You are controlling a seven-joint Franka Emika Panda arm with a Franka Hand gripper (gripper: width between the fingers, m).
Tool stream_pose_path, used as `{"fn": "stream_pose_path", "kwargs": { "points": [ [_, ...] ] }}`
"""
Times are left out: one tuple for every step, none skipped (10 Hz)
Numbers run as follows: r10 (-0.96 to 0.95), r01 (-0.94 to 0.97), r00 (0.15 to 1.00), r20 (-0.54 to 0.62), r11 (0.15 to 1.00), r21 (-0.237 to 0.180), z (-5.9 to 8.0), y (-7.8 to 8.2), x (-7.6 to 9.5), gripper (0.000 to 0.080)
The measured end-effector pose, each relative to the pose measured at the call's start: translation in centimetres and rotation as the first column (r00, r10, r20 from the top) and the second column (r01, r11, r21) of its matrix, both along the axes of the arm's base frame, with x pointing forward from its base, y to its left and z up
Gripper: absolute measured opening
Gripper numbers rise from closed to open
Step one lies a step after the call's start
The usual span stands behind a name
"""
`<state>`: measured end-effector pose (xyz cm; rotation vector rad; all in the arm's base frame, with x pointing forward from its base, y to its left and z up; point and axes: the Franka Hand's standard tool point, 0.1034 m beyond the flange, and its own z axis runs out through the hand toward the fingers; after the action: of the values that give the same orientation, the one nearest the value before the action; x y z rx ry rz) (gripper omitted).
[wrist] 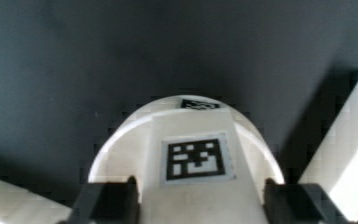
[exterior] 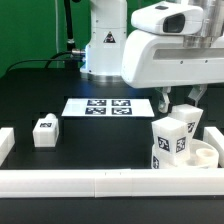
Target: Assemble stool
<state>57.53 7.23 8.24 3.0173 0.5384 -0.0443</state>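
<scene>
Three legs: I see a lone leg (exterior: 45,131) on the exterior view's left. A front leg (exterior: 171,142) and a rear leg (exterior: 192,122) stand close together on its right.
Held leg: the wrist view shows me a held leg (wrist: 194,150), tag facing the camera, its far end straight-edged. It is the rear one of the right-hand pair.
Seat: the seat (exterior: 207,156) lies under that pair, partly hidden behind the front leg.
Jaws: pinched in on the held leg, a dark finger (wrist: 105,203) on each side.
Gripper: the gripper (exterior: 180,102) (wrist: 197,202) hangs over the pair.
Marker board: the marker board (exterior: 108,106) lies flat, farther back, between the lone leg and the pair.
Border bars: the border bars (exterior: 90,181) run along the near edge of the black table (exterior: 40,90), and the seat sits in their corner.
</scene>
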Motion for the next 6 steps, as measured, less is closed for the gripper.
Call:
{"fn": "stream_pose_path", "kwargs": {
  "points": [
    [-0.087, 0.087, 0.996, 0.006, 0.996, 0.003, -0.01, 0.06, -0.02, 0.0335],
    [-0.206, 0.206, 0.979, 0.008, 0.978, 0.017, -0.05, 0.03, -0.08, 0.0335],
    [-0.276, 0.276, 0.961, 0.008, 0.961, 0.027, -0.07, 0.0, -0.13, 0.0335],
    [-0.387, 0.386, 0.922, 0.012, 0.922, 0.034, -0.11, 0.12, -0.16, 0.0335],
    [-0.471, 0.47, 0.882, 0.02, 0.882, 0.039, -0.12, 0.25, -0.13, 0.0335],
    [-0.565, 0.563, 0.825, 0.032, 0.825, 0.048, -0.15, 0.47, -0.05, 0.0335]
  ]
}}
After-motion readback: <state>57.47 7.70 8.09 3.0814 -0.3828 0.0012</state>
